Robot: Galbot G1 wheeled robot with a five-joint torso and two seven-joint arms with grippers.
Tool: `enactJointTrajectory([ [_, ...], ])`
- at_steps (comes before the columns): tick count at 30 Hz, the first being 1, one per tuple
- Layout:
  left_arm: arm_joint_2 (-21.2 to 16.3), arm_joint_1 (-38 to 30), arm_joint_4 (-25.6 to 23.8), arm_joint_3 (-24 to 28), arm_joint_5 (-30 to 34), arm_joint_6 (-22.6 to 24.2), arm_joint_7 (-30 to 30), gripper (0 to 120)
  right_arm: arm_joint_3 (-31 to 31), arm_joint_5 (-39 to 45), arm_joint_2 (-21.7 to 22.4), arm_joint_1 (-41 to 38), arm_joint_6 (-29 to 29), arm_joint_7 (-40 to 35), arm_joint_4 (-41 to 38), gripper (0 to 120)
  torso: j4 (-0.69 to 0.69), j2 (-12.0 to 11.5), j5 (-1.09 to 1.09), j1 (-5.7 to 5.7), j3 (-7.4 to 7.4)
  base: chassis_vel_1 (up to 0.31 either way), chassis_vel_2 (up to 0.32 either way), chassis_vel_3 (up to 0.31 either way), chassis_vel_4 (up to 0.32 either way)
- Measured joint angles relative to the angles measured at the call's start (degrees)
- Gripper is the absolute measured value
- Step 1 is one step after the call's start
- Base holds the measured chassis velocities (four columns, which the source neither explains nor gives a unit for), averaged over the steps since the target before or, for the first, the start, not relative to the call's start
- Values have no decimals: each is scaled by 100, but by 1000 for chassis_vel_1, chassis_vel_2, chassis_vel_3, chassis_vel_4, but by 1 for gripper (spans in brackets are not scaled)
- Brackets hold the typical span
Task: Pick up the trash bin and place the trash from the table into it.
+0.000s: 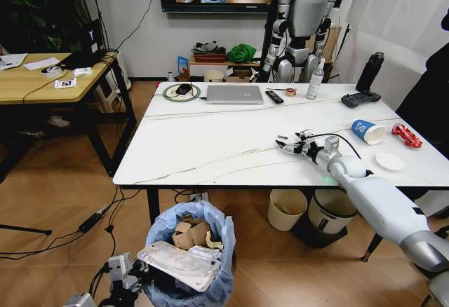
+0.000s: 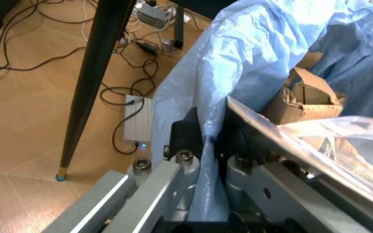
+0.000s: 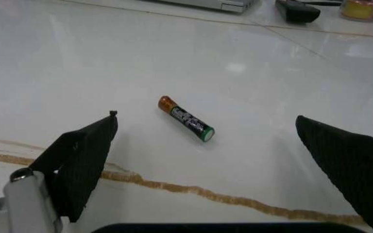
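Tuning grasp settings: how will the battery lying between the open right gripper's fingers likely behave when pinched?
The battery is a small smooth cylinder lying on its side on the glossy table, so it will probably roll if one finger nudges it first. It looks rigid, and likely slippery. The right gripper is wide open, straddling it.

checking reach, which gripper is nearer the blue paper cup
Right. The right gripper hovers over the table beside the blue paper cup; the left gripper is at the trash bin below.
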State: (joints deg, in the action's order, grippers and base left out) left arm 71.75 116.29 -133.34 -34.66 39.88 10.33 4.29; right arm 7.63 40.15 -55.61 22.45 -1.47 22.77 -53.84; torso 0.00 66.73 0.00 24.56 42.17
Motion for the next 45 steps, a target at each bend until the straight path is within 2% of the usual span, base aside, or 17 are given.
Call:
enactJointTrajectory([
  [2, -11, -19, 13, 1, 14, 0, 5, 0, 27, 0, 0, -21, 0, 25, 32, 100, -1, 0, 0, 0, 0, 0, 0, 0, 0],
  [6, -15, -45, 33, 11, 25, 1, 15, 0, 48, 26, -4, -55, -2, 73, 66, 93, -1, 0, 0, 0, 0, 0, 0, 0, 0],
  [10, -27, -55, 41, 14, 35, 3, 24, 0, 102, 55, 11, -56, 3, 103, 54, 79, -1, 0, 1, -1, 0, 0, 0, 0, 0],
  [11, -33, -54, 41, 7, 41, 4, 26, 0, 124, 65, 14, -55, 3, 105, 35, 72, -1, 0, 0, -1, 0, 0, 0, 0, 0],
  [13, -38, -53, 41, 4, 44, 4, 27, 0, 137, 69, 16, -51, 3, 105, 20, 68, -1, 0, 0, -1, 0, 0, 0, 0, 0],
  [19, -62, -50, 34, -11, 58, 6, 32, 0, 210, 95, 91, 57, 5, 130, -139, 41, 0, 2, 0, -1, -1, 0, 0, 0, 0],
  [20, -62, -50, 34, -11, 58, 6, 32, 0, 210, 95, 91, 57, 5, 130, -139, 41, 0, 2, 0, -1, -1, 0, 0, 0, 0],
  [25, -54, -76, 44, 20, 57, 9, 34, 0, 205, 109, 163, 121, 5, 146, -215, 22, 0, 2, 0, -1, -1, 0, 0, 0, 0],
  [26, -54, -76, 44, 20, 57, 9, 34, 0, 205, 109, 163, 121, 5, 146, -215, 22, 0, 2, 0, -1, -1, 0, 0, 0, 0],
  [30, -44, -85, 55, 44, 50, 10, 34, 0, 195, 110, 179, 133, 5, 150, -216, 10, 0, 2, 0, -1, -1, 0, 0, 0, 0],
  [31, -45, -86, 57, 45, 48, 10, 34, 0, 192, 110, 181, 137, 4, 150, -217, 2, 1, 2, 0, -1, -1, 0, 0, 0, 0],
  [42, -58, -105, 65, 66, 37, 13, 34, 0, 63, 198, 286, 333, 21, 148, -439, 0, -1, 1, 0, -1, 0, 0, 0, 0, 0],
  [45, -66, -112, 69, 99, 34, 15, 32, 0, -129, 538, 438, 576, 71, 224, -957, 0, -4, -2, 7, 1, 3, 0, 0, 0, 0],
])
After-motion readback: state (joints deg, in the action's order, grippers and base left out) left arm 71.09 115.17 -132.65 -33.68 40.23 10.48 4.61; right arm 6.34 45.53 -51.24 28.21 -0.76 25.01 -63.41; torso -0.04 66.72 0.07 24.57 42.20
